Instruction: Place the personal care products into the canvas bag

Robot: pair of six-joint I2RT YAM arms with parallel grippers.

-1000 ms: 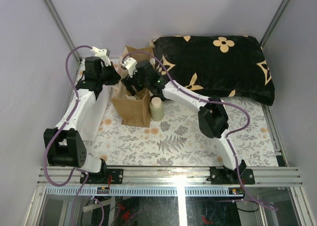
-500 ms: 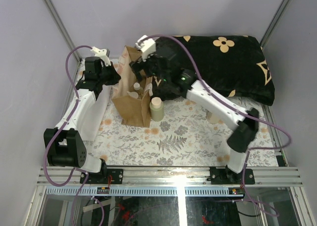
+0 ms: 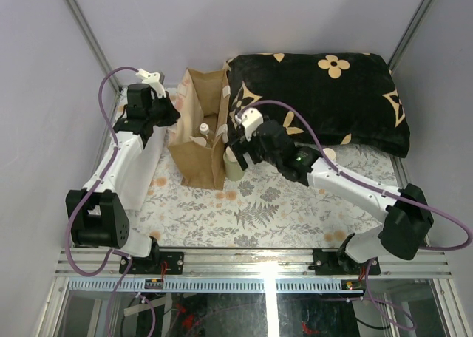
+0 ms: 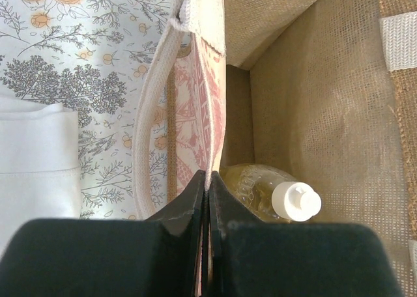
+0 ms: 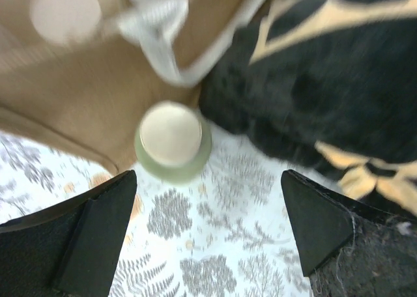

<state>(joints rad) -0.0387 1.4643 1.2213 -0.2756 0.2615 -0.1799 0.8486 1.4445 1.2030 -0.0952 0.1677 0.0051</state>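
Left jaws pinch canvas bag (image 4: 313, 95); right jaws gape above greenish bottle (image 5: 172, 141).

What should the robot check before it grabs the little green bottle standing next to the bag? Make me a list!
1. Bag held open: the left claw is shut on the canvas bag rim. Ok.
2. Right claw open wide. Ok.
3. Greenish bottle upright, cap up. Ok.
4. Bottle between the right claw's fingers: it sits ahead of the tips. Not ok.
5. Room in the bag: the amber bottle and an item with a wide pale lid show inside, with bare space beside them. Ok.
6. Gap between the bottle, the bag and the black cushion: very close. Cannot tell.
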